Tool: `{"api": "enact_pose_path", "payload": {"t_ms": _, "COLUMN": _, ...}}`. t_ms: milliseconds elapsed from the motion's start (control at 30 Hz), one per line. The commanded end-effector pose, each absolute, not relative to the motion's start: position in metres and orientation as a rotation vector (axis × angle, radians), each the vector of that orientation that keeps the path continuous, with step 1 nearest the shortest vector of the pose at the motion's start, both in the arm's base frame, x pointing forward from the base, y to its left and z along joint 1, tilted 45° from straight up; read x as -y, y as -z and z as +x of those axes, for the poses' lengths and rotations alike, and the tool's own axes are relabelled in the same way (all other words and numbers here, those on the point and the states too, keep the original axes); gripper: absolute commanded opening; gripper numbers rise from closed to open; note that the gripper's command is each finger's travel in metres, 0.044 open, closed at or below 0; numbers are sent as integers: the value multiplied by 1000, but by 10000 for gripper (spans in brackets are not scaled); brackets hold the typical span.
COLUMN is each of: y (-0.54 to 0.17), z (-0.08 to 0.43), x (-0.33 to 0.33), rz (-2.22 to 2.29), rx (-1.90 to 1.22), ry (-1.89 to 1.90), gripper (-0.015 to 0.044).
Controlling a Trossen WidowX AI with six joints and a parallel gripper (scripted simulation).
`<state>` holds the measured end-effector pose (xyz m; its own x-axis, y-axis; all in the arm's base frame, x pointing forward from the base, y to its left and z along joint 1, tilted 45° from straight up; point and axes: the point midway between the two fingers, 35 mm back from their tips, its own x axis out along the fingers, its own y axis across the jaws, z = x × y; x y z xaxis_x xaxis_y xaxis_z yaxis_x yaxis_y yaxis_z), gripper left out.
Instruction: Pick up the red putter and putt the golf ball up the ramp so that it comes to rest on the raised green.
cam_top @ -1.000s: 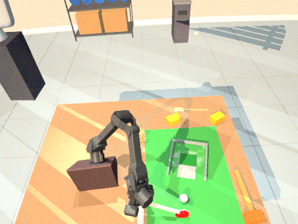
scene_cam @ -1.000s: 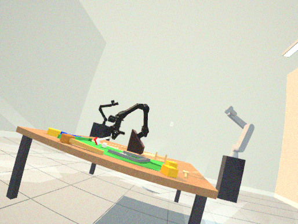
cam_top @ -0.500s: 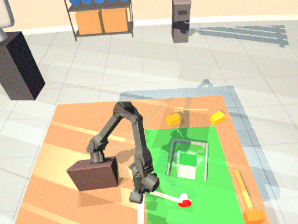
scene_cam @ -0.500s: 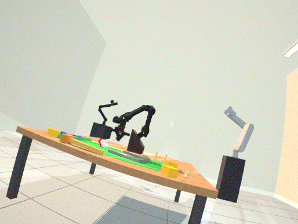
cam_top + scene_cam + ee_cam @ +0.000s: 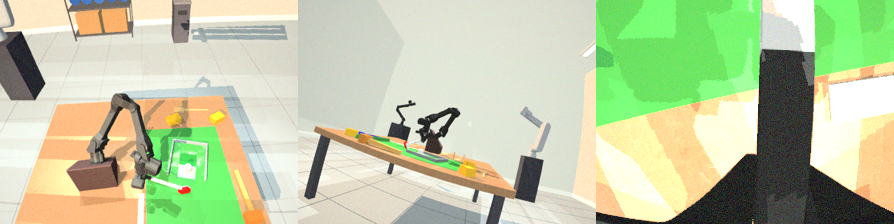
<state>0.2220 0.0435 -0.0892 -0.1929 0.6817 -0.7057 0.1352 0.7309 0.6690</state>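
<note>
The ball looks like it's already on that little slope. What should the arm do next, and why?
Probably hold the putter back rather than swing again. The ball sits on the pale ramp just below the raised green, clear of the red head. Whether it is at rest I cannot tell.

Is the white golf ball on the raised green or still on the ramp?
On the ramp: the white golf ball sits on the pale slope below the darker green square.
</note>
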Motion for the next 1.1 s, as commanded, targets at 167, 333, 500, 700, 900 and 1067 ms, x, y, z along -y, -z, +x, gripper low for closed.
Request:
{"api": "enact_pose_path", "payload": {"t_ms": 167, "y": 51, "z": 236, "x": -9, "rz": 641, "rx": -1700, "ry": -561, "gripper": 0}}
{"api": "enact_pose_path", "payload": {"t_ms": 333, "y": 48, "z": 236, "x": -7, "rz": 641, "rx": -1700, "ry": -561, "gripper": 0}}
{"api": "enact_pose_path", "payload": {"t_ms": 500, "y": 56, "z": 233, "x": -12, "rz": 654, "rx": -1709, "ry": -558, "gripper": 0}}
{"api": "enact_pose_path", "payload": {"t_ms": 700, "y": 56, "z": 233, "x": -12, "rz": 654, "rx": -1709, "ry": -558, "gripper": 0}}
{"api": "enact_pose_path", "payload": {"t_ms": 900, "y": 56, "z": 233, "x": -12, "rz": 654, "rx": -1709, "ry": -558, "gripper": 0}}
{"api": "enact_pose_path", "payload": {"t_ms": 1067, "y": 56, "z": 233, "x": -12, "rz": 654, "rx": -1709, "ry": -558, "gripper": 0}}
